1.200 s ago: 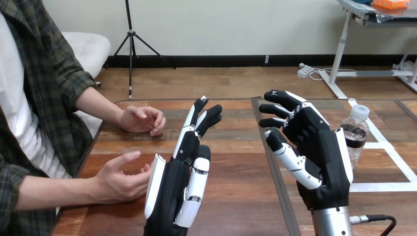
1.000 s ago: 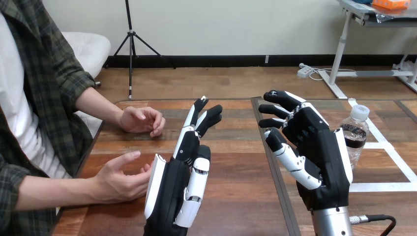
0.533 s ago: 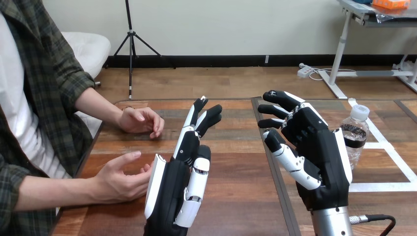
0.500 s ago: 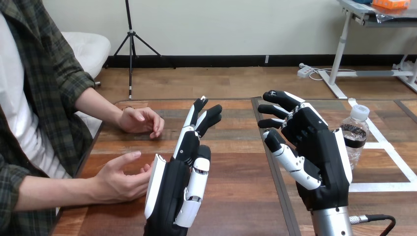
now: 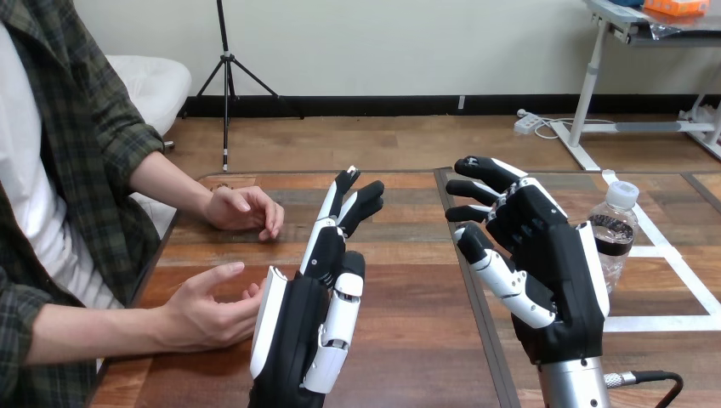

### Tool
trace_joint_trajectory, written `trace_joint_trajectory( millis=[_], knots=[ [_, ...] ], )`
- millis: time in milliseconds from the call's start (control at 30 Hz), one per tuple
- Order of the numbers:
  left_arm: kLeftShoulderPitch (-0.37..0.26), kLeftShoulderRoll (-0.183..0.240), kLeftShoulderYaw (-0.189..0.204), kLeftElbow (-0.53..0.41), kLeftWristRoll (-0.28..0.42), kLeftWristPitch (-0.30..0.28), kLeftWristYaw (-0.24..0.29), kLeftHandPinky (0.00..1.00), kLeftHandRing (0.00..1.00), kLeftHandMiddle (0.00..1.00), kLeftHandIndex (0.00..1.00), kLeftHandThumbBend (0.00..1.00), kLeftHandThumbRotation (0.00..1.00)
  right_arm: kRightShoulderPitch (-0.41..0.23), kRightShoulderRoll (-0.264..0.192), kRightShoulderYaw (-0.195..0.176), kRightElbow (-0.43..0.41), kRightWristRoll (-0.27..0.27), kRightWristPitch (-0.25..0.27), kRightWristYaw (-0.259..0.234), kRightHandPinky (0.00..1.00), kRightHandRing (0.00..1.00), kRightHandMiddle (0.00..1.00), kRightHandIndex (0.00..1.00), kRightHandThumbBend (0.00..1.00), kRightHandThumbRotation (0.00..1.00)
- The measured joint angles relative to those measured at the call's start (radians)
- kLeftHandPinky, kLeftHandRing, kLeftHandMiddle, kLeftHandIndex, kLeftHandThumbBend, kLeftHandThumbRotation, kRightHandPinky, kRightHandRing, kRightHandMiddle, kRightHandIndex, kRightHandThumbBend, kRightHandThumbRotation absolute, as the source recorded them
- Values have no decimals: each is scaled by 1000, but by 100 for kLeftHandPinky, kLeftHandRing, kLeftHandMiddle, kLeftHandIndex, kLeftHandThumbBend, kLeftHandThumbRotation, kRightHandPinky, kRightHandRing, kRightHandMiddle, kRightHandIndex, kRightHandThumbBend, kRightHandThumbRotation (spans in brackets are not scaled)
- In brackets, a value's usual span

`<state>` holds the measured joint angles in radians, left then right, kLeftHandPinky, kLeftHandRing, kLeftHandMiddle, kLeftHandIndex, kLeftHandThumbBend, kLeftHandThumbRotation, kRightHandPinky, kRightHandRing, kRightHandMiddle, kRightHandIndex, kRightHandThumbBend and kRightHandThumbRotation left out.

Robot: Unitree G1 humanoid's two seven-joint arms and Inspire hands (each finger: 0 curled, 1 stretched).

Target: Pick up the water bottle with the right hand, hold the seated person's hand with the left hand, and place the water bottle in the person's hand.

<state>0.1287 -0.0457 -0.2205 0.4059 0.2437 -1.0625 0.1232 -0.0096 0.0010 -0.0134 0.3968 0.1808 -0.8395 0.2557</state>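
Upright, left hand (image 5: 298, 331) straight-fingered; right hand (image 5: 544, 272) loosely spread beside water bottle (image 5: 614, 234)

Wooden surface (image 5: 408, 340) marked with white tape (image 5: 663, 323).
Built of brown planks, split by a dark seam (image 5: 487, 327) running front to back; tape laid in straight strips on the right part, meeting at angles.
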Motion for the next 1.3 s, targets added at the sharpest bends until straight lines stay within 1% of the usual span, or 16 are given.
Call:
trace_joint_trajectory(
  millis=[133, 300, 500, 533, 833, 1067, 1167, 1300],
  knots=[
    [0, 0, 0, 0, 0, 0, 0, 93, 89, 90, 97, 2, 100, -3, 0, -2, 0, 8, 0, 1, 64, 75, 79, 74, 64, 33],
    [0, 0, 0, 0, 0, 0, 0, 94, 89, 91, 97, 2, 100, -11, -5, -6, 0, 30, -7, 19, 67, 77, 80, 75, 65, 31],
    [0, 0, 0, 0, 0, 0, 0, 94, 89, 90, 98, 3, 100, -33, -8, -28, 2, 28, -57, 19, 65, 75, 79, 74, 69, 32],
    [0, 0, 0, 0, 0, 0, 0, 94, 89, 90, 97, 4, 100, -39, -7, -32, 2, 29, -66, 17, 64, 74, 78, 73, 71, 32],
    [0, 0, -1, 0, -1, 1, 0, 95, 88, 89, 96, 6, 100, -100, -9, -77, 2, 28, -129, -21, 62, 72, 76, 71, 75, 32],
    [0, 0, -1, 0, 0, 6, 0, 94, 88, 89, 96, 5, 100, -147, -10, -118, 2, -2, -172, -68, 61, 71, 74, 70, 78, 33],
    [0, 0, -1, 0, 0, 6, 0, 94, 88, 89, 96, 4, 100, -161, -11, -134, 2, -6, -186, -86, 61, 71, 74, 70, 79, 34],
    [0, 0, -1, 0, 0, 6, 0, 94, 88, 89, 96, 2, 100, -178, -11, -161, 3, -27, -204, -117, 62, 71, 74, 70, 79, 34]
  ],
)
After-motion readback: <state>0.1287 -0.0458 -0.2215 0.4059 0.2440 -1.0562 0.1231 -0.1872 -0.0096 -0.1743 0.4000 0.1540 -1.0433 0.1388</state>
